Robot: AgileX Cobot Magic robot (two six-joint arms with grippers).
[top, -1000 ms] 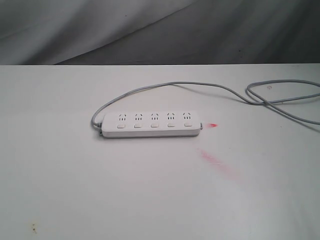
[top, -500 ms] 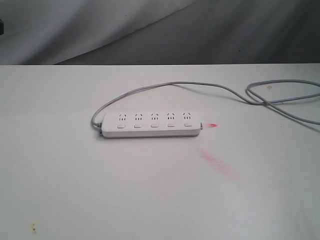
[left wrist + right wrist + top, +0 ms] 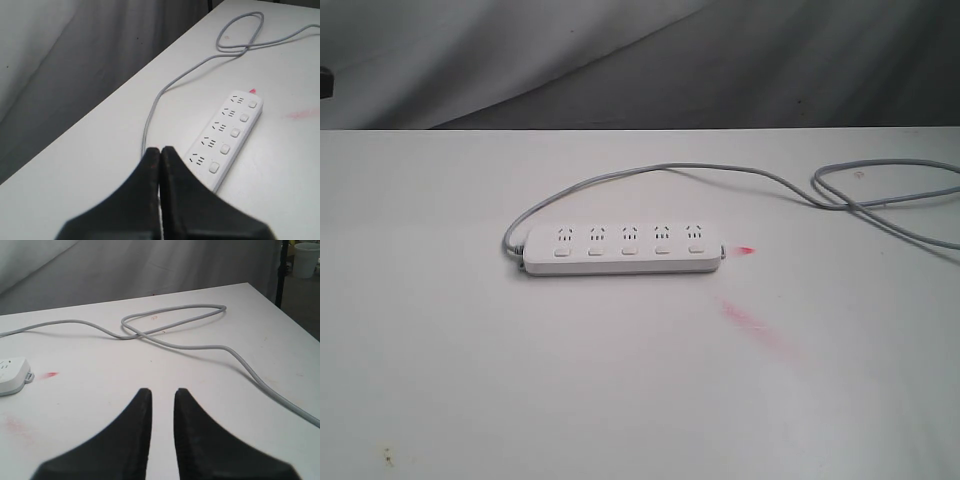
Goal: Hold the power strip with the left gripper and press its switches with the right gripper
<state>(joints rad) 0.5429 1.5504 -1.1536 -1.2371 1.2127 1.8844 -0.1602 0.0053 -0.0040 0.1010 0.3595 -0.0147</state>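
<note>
While the left gripper [image 3: 160, 150] is sitting closed and the right gripper [image 3: 162, 391] slightly parted, the power strip [image 3: 623, 250] ahead of the left is looking light, stiff, slick, best clamped across its near end.

The white table [image 3: 470, 380] carries the strip [image 3: 623, 250], flat near its middle with the sockets up. Its grey cord [image 3: 770, 180] arcs behind it on the surface, then loops by the right edge. A red mark [image 3: 746, 250] lies just beside the strip's right end, and a fainter red smear [image 3: 752, 322] lies nearer the front.
</note>
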